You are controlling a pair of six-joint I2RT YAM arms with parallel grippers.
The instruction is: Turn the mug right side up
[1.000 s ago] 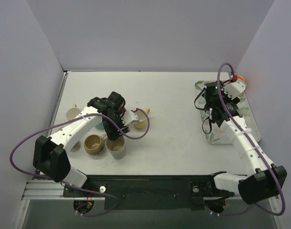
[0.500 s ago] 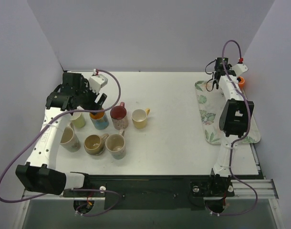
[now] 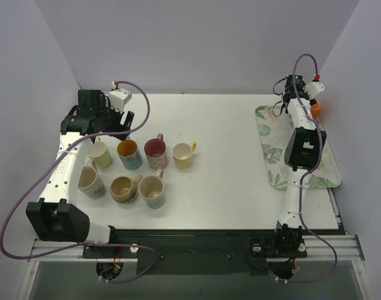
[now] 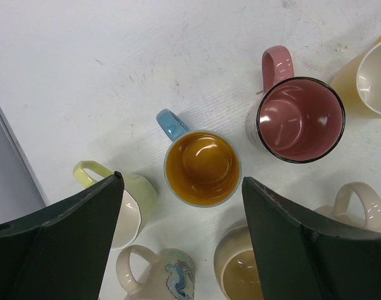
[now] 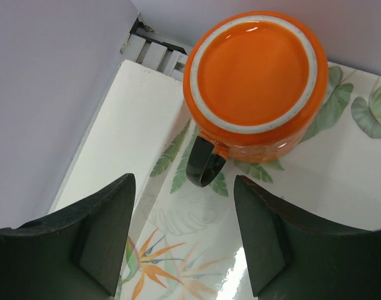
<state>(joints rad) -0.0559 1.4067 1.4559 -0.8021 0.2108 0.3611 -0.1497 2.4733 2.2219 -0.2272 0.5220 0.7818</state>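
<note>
An orange mug [image 5: 253, 75] with a dark handle [image 5: 203, 164] stands upside down on the leaf-patterned tray [image 5: 340, 187], base up. In the top view the orange mug [image 3: 315, 107] is at the tray's far right corner. My right gripper [image 5: 182, 187] hovers above the tray just short of the handle, open and empty; it also shows in the top view [image 3: 284, 100]. My left gripper [image 4: 181, 180] is open and empty, high over a blue mug [image 4: 202, 167] with an orange inside; in the top view this gripper [image 3: 115, 123] is at the far left.
Several upright mugs cluster at the left: pale green [image 3: 100, 153], blue [image 3: 129, 154], pink [image 3: 155, 152], yellow [image 3: 184, 155], a blue-patterned cream one [image 3: 90, 181], tan [image 3: 123, 189] and cream [image 3: 152, 190]. The tray [image 3: 303, 169] lies along the right wall.
The left arm has lifted off the mug cluster and drawn back to the far left. The right arm has stretched out to the tray's far corner, over the orange mug.
</note>
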